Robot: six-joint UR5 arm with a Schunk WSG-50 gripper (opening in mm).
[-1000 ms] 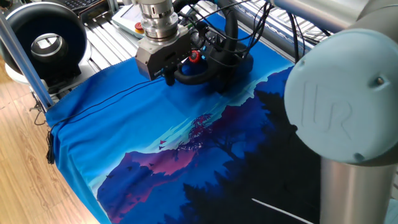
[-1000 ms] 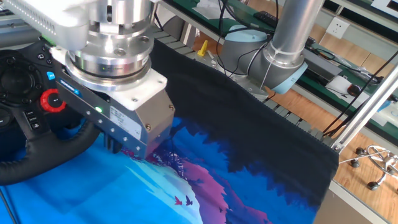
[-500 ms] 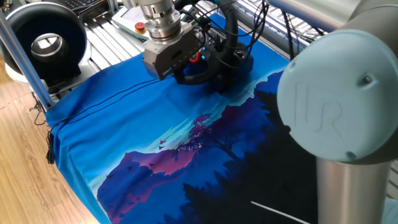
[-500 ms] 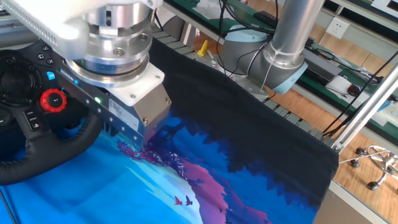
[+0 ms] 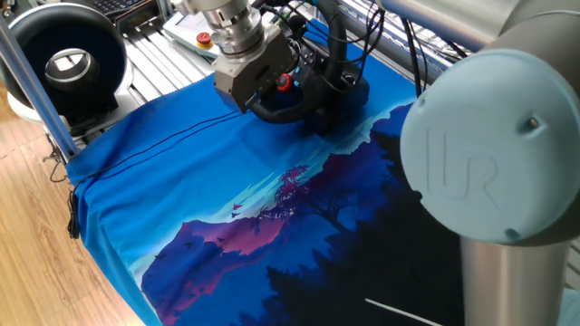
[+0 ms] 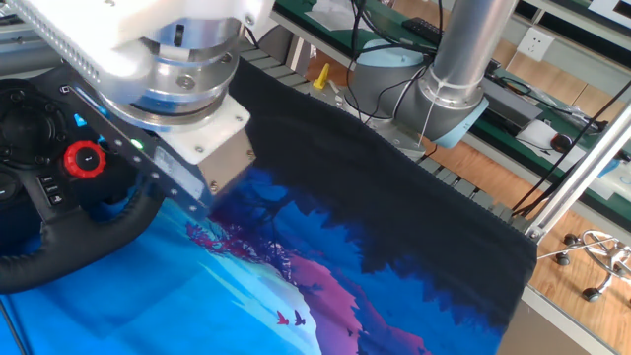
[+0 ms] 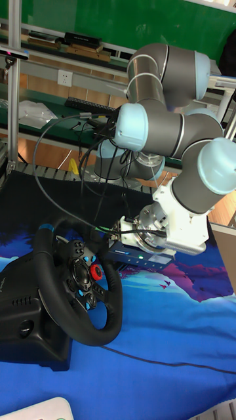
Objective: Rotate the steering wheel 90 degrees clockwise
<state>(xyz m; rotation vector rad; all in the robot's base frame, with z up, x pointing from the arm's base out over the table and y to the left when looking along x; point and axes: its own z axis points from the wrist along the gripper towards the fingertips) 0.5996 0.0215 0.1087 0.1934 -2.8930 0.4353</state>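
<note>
Blue-and-black printed cloth [image 5: 272, 217] spread over counter | steering wheel [image 7: 82, 289] upright at cloth's far end, red knob [image 7: 96, 272] on hub | gripper [image 7: 121, 252] at rim's right side, jaws hidden, state unclear | ring-shaped device [image 5: 63, 63] behind

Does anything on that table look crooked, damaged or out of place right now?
Nothing stands out. The steering wheel sits upright on its base on the blue cloth, which lies mostly flat, and the gripper is beside the rim.
</note>
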